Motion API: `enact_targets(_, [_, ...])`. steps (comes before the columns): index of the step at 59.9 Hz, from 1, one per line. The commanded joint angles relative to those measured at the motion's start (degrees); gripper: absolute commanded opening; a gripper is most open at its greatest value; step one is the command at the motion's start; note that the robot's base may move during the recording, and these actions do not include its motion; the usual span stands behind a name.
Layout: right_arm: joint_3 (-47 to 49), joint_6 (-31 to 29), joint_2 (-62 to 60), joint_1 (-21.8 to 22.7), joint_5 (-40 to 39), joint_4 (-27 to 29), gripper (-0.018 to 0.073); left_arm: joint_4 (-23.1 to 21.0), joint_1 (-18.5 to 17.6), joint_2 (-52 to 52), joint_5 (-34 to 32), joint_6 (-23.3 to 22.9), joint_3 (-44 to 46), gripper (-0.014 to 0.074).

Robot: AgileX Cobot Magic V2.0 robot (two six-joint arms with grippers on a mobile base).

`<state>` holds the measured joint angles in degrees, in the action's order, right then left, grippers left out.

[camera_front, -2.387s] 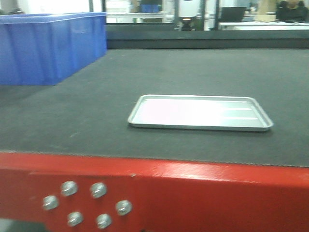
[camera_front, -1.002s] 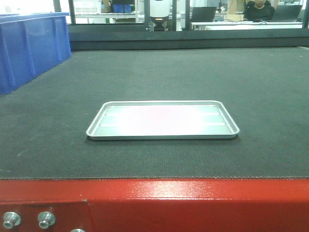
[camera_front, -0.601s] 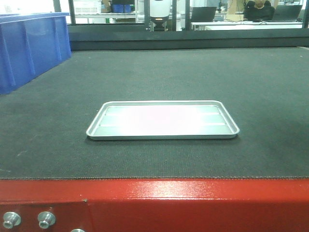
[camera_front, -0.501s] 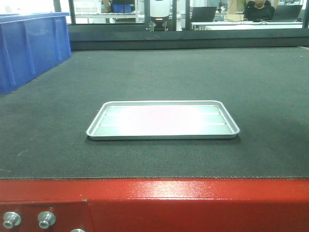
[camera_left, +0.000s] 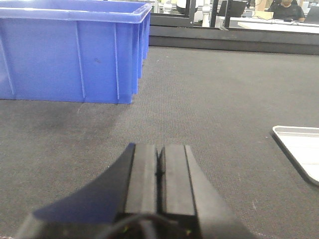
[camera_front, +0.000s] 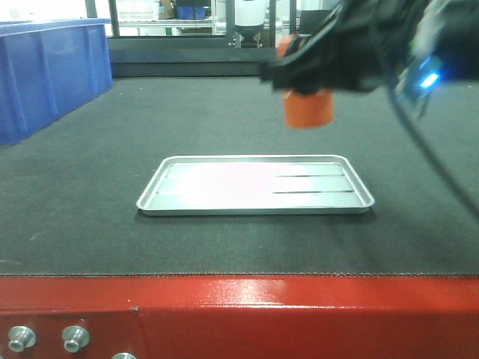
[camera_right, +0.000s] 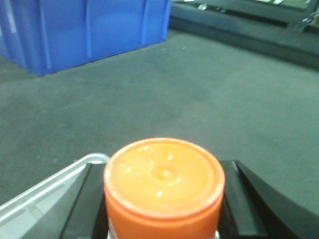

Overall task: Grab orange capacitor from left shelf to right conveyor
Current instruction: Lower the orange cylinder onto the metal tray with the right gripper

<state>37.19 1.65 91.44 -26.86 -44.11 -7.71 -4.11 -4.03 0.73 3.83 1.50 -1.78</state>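
- Orange capacitor (camera_front: 308, 109) hangs in the upper centre-right of the front view, clear of the belt, above the far edge of the silver tray (camera_front: 254, 187); in the right wrist view its flat top (camera_right: 164, 172) fills the lower centre.
- Right gripper (camera_front: 303, 71) has its black jaws clamped on the capacitor from both sides, with dark pads showing left and right of it in the wrist view.
- Dark textured belt of the right conveyor (camera_front: 224, 97) spreads beneath; its red frame edge with silver bolts runs along the bottom of the front view.
- Left gripper (camera_left: 159, 172) sits low at the bottom centre of its own view, jaws pressed together with nothing between them.
- Blue bin (camera_left: 70, 50) stands on the belt at upper left, well apart from the tray.
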Motion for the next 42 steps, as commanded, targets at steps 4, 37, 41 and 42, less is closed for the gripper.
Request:
enact_targets(4, [1.81, 4.44, 3.34, 0.05, -12.14, -2.41, 0.0049, -0.13, -0.31, 0.65, -5.2, -0.1, 0.17, -0.0127])
enact_targets(37, [5.05, 4.67, 17.37, 0.05, -23.15, -2.41, 0.0049, -0.13, -0.31, 0.65, -5.2, -0.1, 0.17, -0.0127])
enact_targets(41, [5.05, 4.67, 17.72, 0.05, -23.03, -2.41, 0.0049, -0.13, -0.31, 0.65, -5.2, -0.1, 0.17, -0.0127])
enact_targets(42, [5.05, 4.67, 17.76, 0.05, -23.03, -2.41, 0.0049, -0.13, -0.31, 0.65, -5.2, -0.1, 0.17, -0.0127])
